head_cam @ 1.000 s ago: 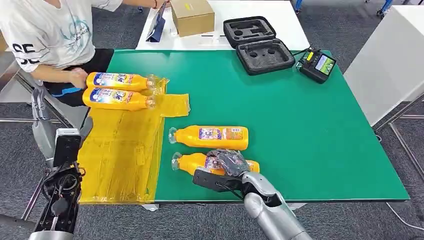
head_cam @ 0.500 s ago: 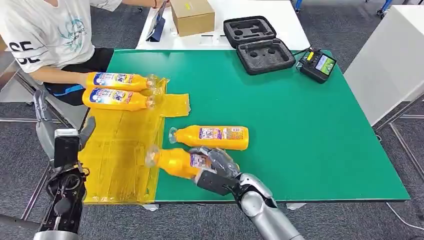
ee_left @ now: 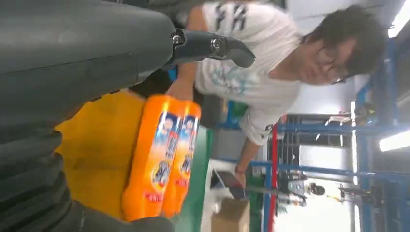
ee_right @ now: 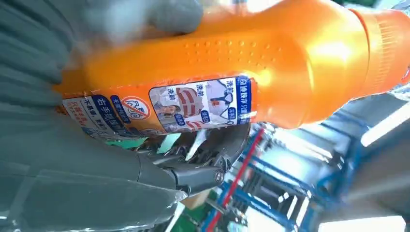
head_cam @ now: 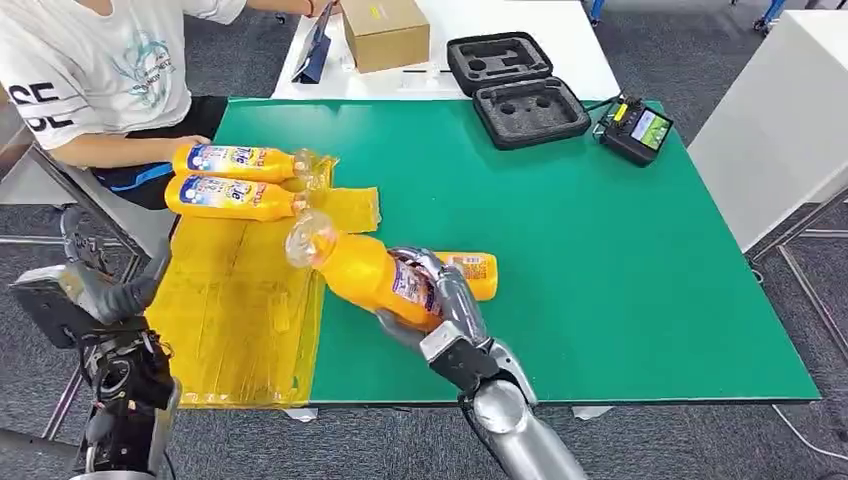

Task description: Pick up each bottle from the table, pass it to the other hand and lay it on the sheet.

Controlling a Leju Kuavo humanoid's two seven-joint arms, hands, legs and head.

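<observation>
Gripping an orange bottle [head_cam: 365, 275] around its labelled middle, the right hand [head_cam: 440, 305] holds it lifted above the green table [head_cam: 600, 270], its fingers [head_cam: 452, 285] wrapped over the body and the thumb underneath. The bottle is tilted, its clear-capped neck pointing up and toward the yellow sheet [head_cam: 235, 300]; in the right wrist view the same bottle [ee_right: 232, 82] lies across the hand [ee_right: 72, 159] with the label facing the camera. Just behind the held bottle, a second orange bottle [head_cam: 475, 272] lies flat on the green surface, mostly hidden by the hand and the lifted one.

Off the near-left edge of the table the left hand [head_cam: 95, 295] hangs beside the sheet, holding nothing; its fingers look spread apart (the left wrist view shows one dark finger [ee_left: 212, 46] sticking out straight, with no object against it).

The sheet covers the left part of the table. At its far end two more orange bottles [head_cam: 235, 180] lie side by side, touching, with their necks toward the middle of the table. A person in a white shirt [head_cam: 100, 70] sits at the far-left corner, a hand resting close to those two bottles.

Farther back on the green surface sit an open black foam-lined case [head_cam: 515, 85] and a handheld controller with a lit screen [head_cam: 635, 130]. A cardboard box [head_cam: 385, 30] stands on the white table beyond.
</observation>
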